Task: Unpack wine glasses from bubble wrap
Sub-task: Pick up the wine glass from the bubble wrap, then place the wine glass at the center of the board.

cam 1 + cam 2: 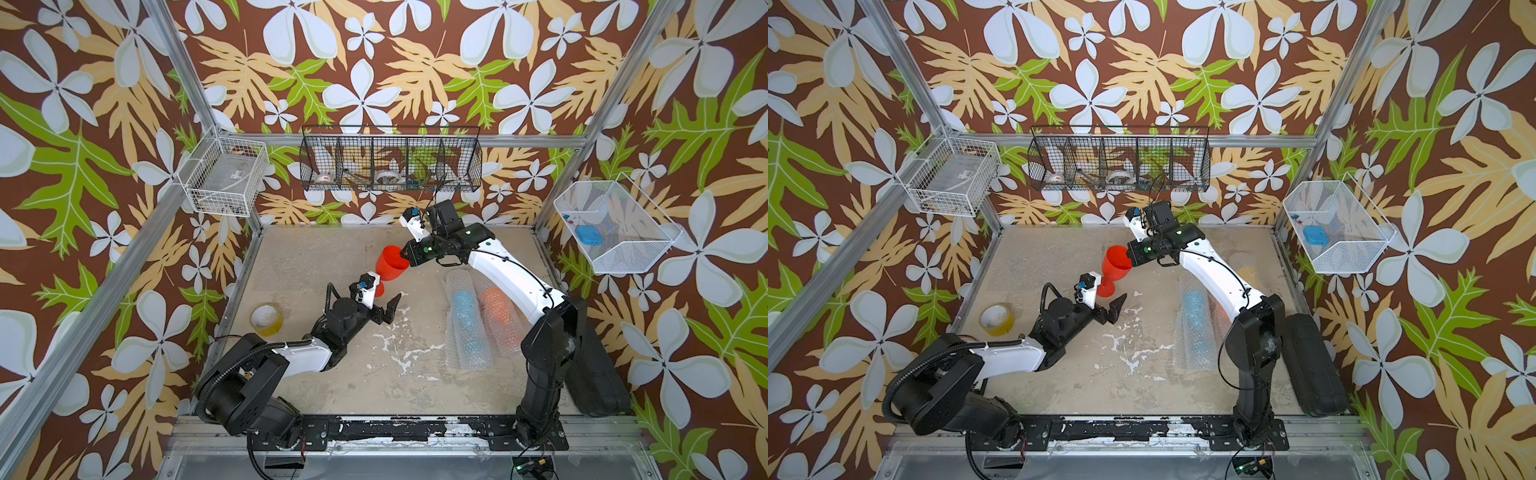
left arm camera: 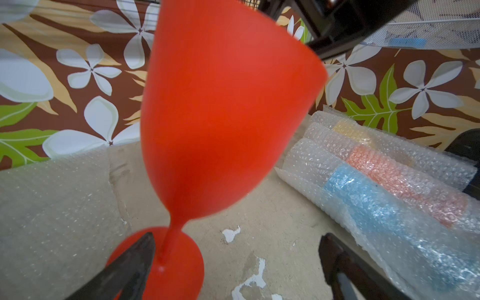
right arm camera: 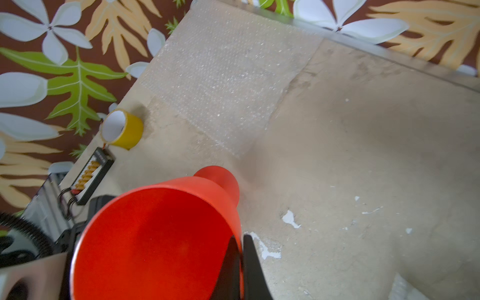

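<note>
The red plastic stemmed wine glass point(image 1: 390, 266) leans at the middle of the surface point(image 1: 374, 374). It looks light, stiff and smooth, so it is best held by rim or stem. The right hand point(image 3: 240, 259) pinches its rim. The left hand point(image 2: 233, 265) is spread wide by its foot. The left wrist view shows the stem; the right wrist view shows inside the cup.

Left gripper point(image 2: 237, 255) gapes wide well above the table; right gripper point(image 3: 240, 255) pinched closed, arm stretched forward
</note>
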Controlling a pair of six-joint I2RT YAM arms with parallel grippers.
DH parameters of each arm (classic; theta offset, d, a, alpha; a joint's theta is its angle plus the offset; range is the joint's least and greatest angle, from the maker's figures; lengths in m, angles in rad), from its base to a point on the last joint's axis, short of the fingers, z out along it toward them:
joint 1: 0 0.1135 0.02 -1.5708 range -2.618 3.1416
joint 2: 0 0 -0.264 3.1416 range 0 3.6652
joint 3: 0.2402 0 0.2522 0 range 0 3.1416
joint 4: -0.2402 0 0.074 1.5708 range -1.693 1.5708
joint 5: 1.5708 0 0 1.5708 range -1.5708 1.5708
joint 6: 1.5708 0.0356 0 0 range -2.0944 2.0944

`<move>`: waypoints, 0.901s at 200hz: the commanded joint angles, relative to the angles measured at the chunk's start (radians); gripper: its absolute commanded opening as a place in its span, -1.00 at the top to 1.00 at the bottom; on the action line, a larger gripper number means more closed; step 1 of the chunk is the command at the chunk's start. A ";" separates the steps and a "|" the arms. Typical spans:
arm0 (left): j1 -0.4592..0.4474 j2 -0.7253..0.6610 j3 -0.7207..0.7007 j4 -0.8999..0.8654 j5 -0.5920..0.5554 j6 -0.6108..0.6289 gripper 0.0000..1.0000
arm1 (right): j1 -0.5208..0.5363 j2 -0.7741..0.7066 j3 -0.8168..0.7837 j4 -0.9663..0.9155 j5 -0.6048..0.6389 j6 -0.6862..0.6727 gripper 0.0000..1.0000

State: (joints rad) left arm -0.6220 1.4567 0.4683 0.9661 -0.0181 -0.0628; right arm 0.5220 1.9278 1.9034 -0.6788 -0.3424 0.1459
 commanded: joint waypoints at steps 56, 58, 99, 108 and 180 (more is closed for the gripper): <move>0.100 -0.154 -0.046 -0.113 0.089 -0.234 -0.99 | 0.000 0.326 0.439 0.013 0.305 -0.026 1.00; 0.106 -0.160 -0.045 -0.120 0.093 -0.242 -0.99 | 0.000 0.334 0.449 0.014 0.310 -0.027 1.00; 0.211 -0.230 -0.032 -0.212 0.187 -0.400 -1.00 | -0.001 0.417 0.537 0.055 0.401 -0.045 1.00; 0.231 -0.243 -0.032 -0.222 0.199 -0.437 -1.00 | -0.003 0.424 0.530 0.070 0.405 -0.043 1.00; 0.331 -0.263 -0.059 -0.253 0.256 -0.529 -1.00 | -0.013 0.505 0.571 0.080 0.393 -0.029 1.00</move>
State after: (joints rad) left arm -0.2989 1.2030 0.4202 0.7174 0.2138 -0.5583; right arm 0.5114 2.4199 2.4561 -0.6212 0.0376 0.1150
